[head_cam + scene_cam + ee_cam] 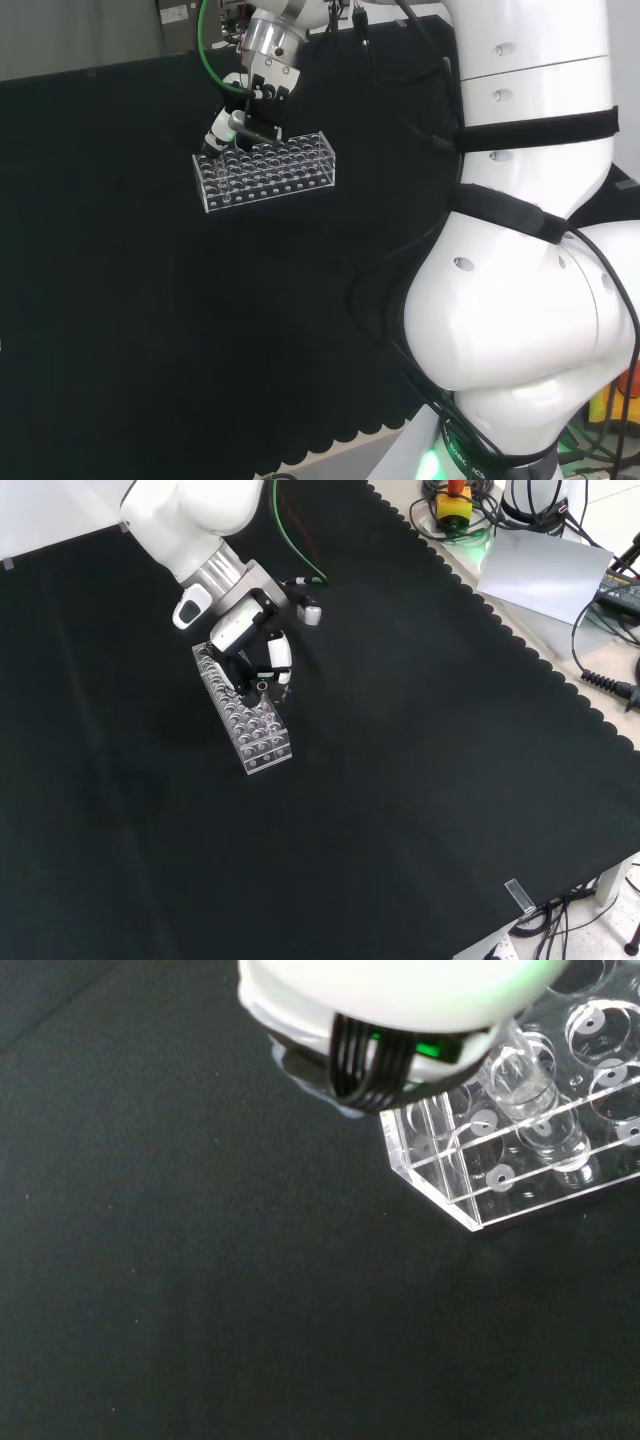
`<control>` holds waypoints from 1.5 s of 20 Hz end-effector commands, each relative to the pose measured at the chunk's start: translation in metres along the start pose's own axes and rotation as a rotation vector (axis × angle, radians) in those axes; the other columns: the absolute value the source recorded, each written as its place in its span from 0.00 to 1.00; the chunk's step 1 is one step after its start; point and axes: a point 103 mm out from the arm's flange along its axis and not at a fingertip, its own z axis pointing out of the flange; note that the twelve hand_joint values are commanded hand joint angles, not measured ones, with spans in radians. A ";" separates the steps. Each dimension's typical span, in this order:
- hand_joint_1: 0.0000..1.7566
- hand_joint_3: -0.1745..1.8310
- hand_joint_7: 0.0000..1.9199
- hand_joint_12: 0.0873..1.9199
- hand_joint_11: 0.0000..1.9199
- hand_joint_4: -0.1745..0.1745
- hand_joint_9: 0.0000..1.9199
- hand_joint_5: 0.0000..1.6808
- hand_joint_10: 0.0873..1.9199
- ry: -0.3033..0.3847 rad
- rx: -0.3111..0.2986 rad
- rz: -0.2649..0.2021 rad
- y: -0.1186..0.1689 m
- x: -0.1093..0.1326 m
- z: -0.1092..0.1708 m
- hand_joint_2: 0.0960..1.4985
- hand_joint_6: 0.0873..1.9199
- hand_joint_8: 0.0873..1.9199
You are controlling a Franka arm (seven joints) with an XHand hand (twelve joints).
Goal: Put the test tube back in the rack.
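Head view: the hand [243,118] hangs right over the far left end of the clear rack [268,171], which sits on the black cloth [130,300]. Its fingers point down at the rack's top, though whether they pinch anything I cannot tell from here.

Front view: the same hand [258,652] comes in from the top, black and white fingers curled in close together above the middle of the rack [245,715]. The rack lies slantwise on the cloth [400,810]. Glass on glass, so the tube itself is hard to pick out here.

Wrist view: here it is. A clear test tube [540,1110] stands in a hole near the corner of the rack [500,1175], its lower end down between the plates, its top running up under the blurred white part of the hand [390,990].
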 end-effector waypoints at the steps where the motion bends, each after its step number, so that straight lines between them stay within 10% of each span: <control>1: 0.76 0.30 0.72 0.43 0.65 0.00 0.84 0.82 0.36 -0.003 0.008 0.002 0.000 -0.002 0.002 0.47 0.00 0.32; 5: 0.76 0.31 0.71 0.45 0.65 0.00 0.84 0.83 0.37 0.032 0.081 -0.075 0.000 -0.004 0.006 0.47 0.00 0.33; 7: 0.73 0.31 0.72 0.56 0.61 0.00 0.79 0.77 0.40 0.070 0.136 -0.100 0.000 -0.006 0.008 0.48 0.18 0.29; 10: 0.67 0.41 0.55 0.71 0.44 0.09 0.63 0.38 0.43 0.099 0.157 -0.123 -0.003 -0.007 0.006 0.33 0.31 0.38; 13: 0.64 0.46 0.40 0.75 0.36 0.22 0.52 0.23 0.44 0.120 0.151 -0.137 -0.005 -0.007 0.003 0.28 0.27 0.44; 30: 0.63 0.45 0.33 0.74 0.33 0.31 0.45 0.22 0.41 0.093 0.015 -0.248 -0.045 0.039 -0.095 0.28 0.19 0.45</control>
